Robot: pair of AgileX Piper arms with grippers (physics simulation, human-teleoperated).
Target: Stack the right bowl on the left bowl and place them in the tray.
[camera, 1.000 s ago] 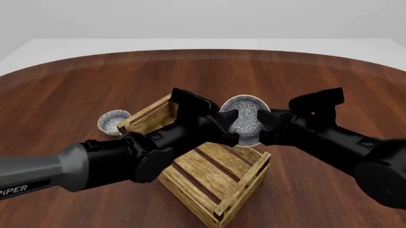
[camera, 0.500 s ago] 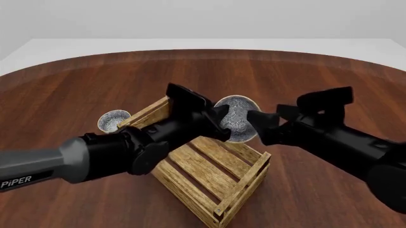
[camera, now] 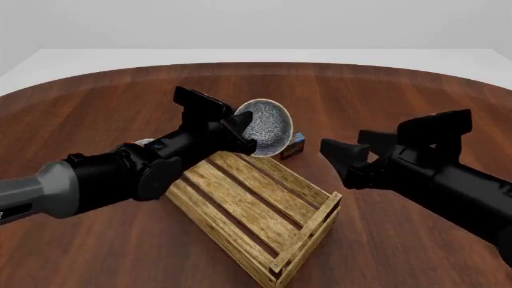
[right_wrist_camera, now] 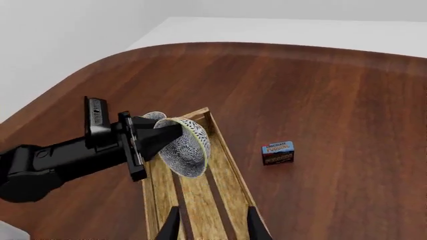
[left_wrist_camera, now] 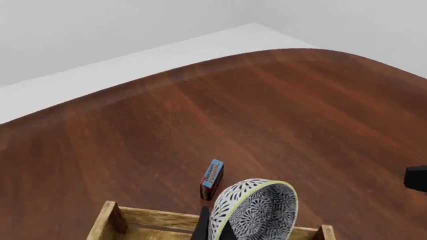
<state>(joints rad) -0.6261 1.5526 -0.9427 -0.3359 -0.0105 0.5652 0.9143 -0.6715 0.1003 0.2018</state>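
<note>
My left gripper (camera: 242, 133) is shut on the rim of a patterned bowl (camera: 268, 128) and holds it tilted on its side above the far end of the light-wood tray (camera: 264, 216). In the left wrist view the bowl (left_wrist_camera: 260, 210) hangs over the tray's end plank (left_wrist_camera: 160, 218). The other patterned bowl (camera: 142, 143) is a sliver on the table behind my left arm, and its rim shows in the right wrist view (right_wrist_camera: 153, 116). My right gripper (camera: 342, 161) is open and empty, to the right of the tray; its fingers (right_wrist_camera: 172, 225) point along the tray (right_wrist_camera: 200, 200).
A small dark box with a blue label (camera: 294, 146) lies on the table just beyond the tray's far right side, also in the wrist views (left_wrist_camera: 211, 179) (right_wrist_camera: 277, 152). The brown table (camera: 384, 96) ends in a curved far edge.
The right gripper has let go of the bowl and drawn back to the right. The left gripper has carried the bowl up and back to the left, toward the tray's far end.
</note>
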